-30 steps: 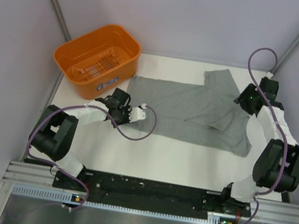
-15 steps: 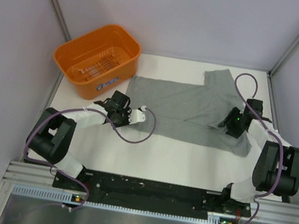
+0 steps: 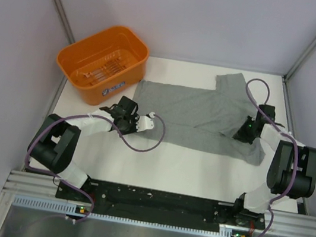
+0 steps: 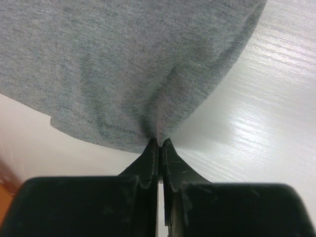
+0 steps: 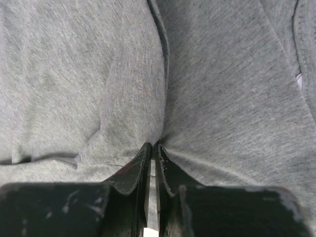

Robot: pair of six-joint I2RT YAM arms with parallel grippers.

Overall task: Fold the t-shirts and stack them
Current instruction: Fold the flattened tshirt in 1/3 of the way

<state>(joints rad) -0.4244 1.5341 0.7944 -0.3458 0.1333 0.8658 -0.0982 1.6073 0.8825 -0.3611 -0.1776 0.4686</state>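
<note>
The heather-grey t-shirt (image 3: 197, 116) lies spread across the back middle of the white table, with one sleeve pointing to the far right. My left gripper (image 3: 130, 114) is at the shirt's near left corner. In the left wrist view the left gripper (image 4: 159, 142) is shut on the hem of the t-shirt (image 4: 123, 64), and the fabric puckers at the tips. My right gripper (image 3: 244, 131) sits low on the shirt's right part. In the right wrist view the right gripper (image 5: 153, 145) is shut on a raised fold of the t-shirt (image 5: 232, 74).
An orange plastic basket (image 3: 102, 61) stands at the back left, close to the shirt's left edge. Bare white table (image 3: 191, 172) lies between the shirt and the arm bases. Grey walls close in on both sides.
My right gripper has moved from beside the far-right sleeve, nearer and left, down onto the shirt's right part. The left gripper has stayed at the left corner.
</note>
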